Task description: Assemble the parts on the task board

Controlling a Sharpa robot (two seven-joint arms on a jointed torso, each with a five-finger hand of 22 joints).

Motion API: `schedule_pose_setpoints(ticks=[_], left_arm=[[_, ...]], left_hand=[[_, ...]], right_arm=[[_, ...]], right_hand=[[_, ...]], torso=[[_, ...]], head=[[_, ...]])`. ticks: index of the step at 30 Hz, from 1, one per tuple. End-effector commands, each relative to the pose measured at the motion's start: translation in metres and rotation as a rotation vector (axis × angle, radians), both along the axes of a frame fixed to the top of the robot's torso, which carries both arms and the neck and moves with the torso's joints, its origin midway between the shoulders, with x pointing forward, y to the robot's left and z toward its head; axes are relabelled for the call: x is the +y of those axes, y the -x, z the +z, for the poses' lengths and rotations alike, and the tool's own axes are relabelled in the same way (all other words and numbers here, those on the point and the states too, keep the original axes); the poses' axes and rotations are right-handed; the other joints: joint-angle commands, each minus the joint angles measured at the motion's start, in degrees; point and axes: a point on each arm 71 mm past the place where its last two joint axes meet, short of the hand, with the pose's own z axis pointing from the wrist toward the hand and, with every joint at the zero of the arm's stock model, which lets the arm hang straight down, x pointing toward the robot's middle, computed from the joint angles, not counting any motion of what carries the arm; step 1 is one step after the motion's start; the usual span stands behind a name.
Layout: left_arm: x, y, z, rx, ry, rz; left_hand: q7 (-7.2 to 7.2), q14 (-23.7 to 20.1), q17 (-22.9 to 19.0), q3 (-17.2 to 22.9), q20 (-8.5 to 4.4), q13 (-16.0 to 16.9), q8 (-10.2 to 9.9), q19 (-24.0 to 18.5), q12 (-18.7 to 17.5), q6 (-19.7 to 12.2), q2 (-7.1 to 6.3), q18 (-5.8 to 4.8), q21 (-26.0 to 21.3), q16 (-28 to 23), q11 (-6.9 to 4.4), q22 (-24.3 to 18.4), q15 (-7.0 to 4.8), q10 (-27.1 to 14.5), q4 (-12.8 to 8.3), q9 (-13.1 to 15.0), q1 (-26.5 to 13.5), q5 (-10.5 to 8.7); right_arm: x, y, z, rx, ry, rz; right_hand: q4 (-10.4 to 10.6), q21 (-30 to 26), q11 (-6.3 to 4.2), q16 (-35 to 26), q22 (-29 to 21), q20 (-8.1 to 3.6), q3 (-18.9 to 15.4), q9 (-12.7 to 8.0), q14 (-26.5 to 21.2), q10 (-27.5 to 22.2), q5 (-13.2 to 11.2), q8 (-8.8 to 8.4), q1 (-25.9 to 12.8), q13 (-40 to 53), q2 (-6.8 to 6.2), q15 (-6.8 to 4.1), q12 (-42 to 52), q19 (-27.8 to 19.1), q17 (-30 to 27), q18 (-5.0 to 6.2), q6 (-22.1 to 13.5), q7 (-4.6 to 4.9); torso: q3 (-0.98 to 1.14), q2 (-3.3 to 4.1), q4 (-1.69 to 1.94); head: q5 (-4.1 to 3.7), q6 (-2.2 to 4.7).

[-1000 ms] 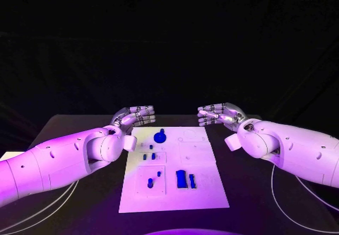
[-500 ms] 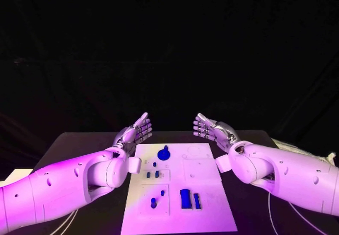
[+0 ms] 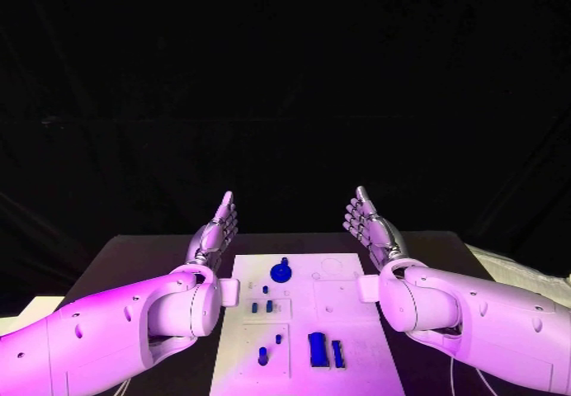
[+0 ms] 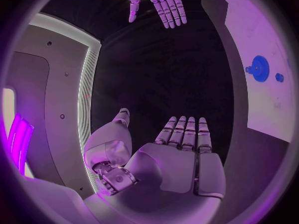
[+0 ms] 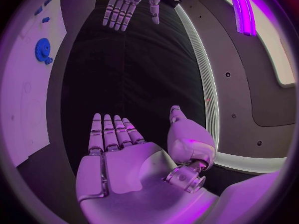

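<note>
1. Fingers (image 3: 221, 221) of the left hand (image 3: 210, 239) and of the right hand (image 3: 372, 227) are straight and side by side, holding nothing, raised at either side of the task board's (image 3: 345, 334) far end.
2. Blue parts lie on that white board: a round gear (image 3: 280, 271) far, small pegs (image 3: 261, 307) mid-board, two bars (image 3: 325, 349) near.
3. Wrist views show each open palm facing the other hand; the head view shows their edges.
4. Beneath is the black table (image 3: 143, 256), with a dark backdrop beyond.

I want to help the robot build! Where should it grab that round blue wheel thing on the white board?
Best guess: come straight down on the blue wheel from above and pinch its small knob or its rim. It lies flat at the task board's far end, so its sides sit low. Both hands hang open above.
</note>
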Motion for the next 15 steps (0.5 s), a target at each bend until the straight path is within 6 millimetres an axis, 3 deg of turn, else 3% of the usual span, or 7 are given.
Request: schedule_pose_setpoints(ticks=[1, 2, 5, 6, 15], left_arm=[[0.0009, 0.0002, 0.004, -0.048, -0.027, 0.028], [0.0009, 0.0002, 0.004, -0.048, -0.027, 0.028], [0.0009, 0.0002, 0.004, -0.048, -0.027, 0.028], [0.0009, 0.0002, 0.004, -0.048, -0.027, 0.028], [0.0009, 0.0002, 0.004, -0.048, -0.027, 0.028]], left_hand=[[-0.31, -4.09, -0.14, -4.11, -1.17, -0.06, -0.39, -3.54, -0.39, -4.33, 0.02, -1.76, -0.35, -1.43, -0.23, -2.18, -0.12, -4.59, -0.01, -0.09, -6.07, -0.38], [-0.31, -4.71, -0.14, -4.11, -1.17, -0.06, -0.39, -4.16, -0.39, -5.0, 0.02, -1.76, -0.35, -1.43, -0.23, -2.51, -0.12, -5.27, -0.01, -0.09, -6.98, -0.38], [-0.31, -5.59, -0.14, -4.11, -1.17, -0.06, -0.39, -4.9, -0.39, -5.9, 0.02, -1.76, -0.35, -1.43, -0.23, -2.96, -0.12, -6.26, -0.01, -0.09, -8.26, -0.38], [-0.31, -5.88, -0.14, -4.11, -1.17, -0.06, -0.39, -5.15, -0.39, -6.23, 0.02, -1.76, -0.35, -1.43, -0.23, -7.03, -0.12, -6.57, -0.01, -0.09, -8.7, -0.38], [-0.31, -8.0, -0.14, -4.11, -1.17, -0.06, -0.39, -6.95, -0.39, -8.52, 0.02, -1.76, -0.35, -1.43, -0.23, -7.03, -0.12, -9.06, -0.01, -0.09, -11.97, -0.38]], right_arm=[[-0.0039, 0.0003, 0.0021, -0.026, 0.004, -0.064], [-0.0039, 0.0003, 0.0021, -0.026, 0.004, -0.064], [-0.0039, 0.0003, 0.0021, -0.026, 0.004, -0.064], [-0.0039, 0.0003, 0.0021, -0.026, 0.004, -0.064], [-0.0039, 0.0003, 0.0021, -0.026, 0.004, -0.064]], right_hand=[[0.07, -1.84, -0.11, -0.44, -2.1, -0.56, -0.64, -0.19, -4.68, -4.68, -0.3, -0.4, -6.26, -0.5, -0.01, -0.01, -0.38, -3.96, -1.01, -1.44, -4.21, -0.39], [0.07, -5.87, -0.11, -0.44, -2.1, -0.56, -0.64, -0.19, -5.39, -5.35, -0.3, -0.4, -7.19, -0.5, -0.01, -0.01, -0.38, -4.56, -1.01, -1.44, -4.86, -0.39], [0.07, -5.87, -0.11, -0.44, -2.1, -0.56, -0.64, -0.19, -6.4, -6.37, -0.3, -0.4, -8.52, -0.5, -0.01, -0.01, -0.38, -5.38, -1.01, -1.44, -5.75, -0.39], [0.07, -5.87, -0.11, -0.44, -2.1, -0.56, -0.64, -0.19, -6.71, -6.71, -0.3, -0.4, -8.96, -0.5, -0.01, -0.01, -0.38, -5.65, -1.01, -1.44, -6.07, -0.39], [0.07, -5.87, -0.11, -0.44, -2.1, -0.56, -0.64, -0.19, -9.26, -9.19, -0.3, -0.4, -12.33, -0.5, -0.01, -0.01, -0.38, -7.71, -1.01, -1.44, -8.31, -0.39]], torso=[[0.04, 0.0, 0.03], [0.04, 0.0, 0.03], [0.04, 0.0, 0.03], [0.04, 0.0, 0.03], [0.04, 0.0, 0.03]], head=[[-0.01, 0.02], [-0.01, 0.02], [-0.01, 0.02], [-0.01, 0.02], [-0.01, 0.02]])
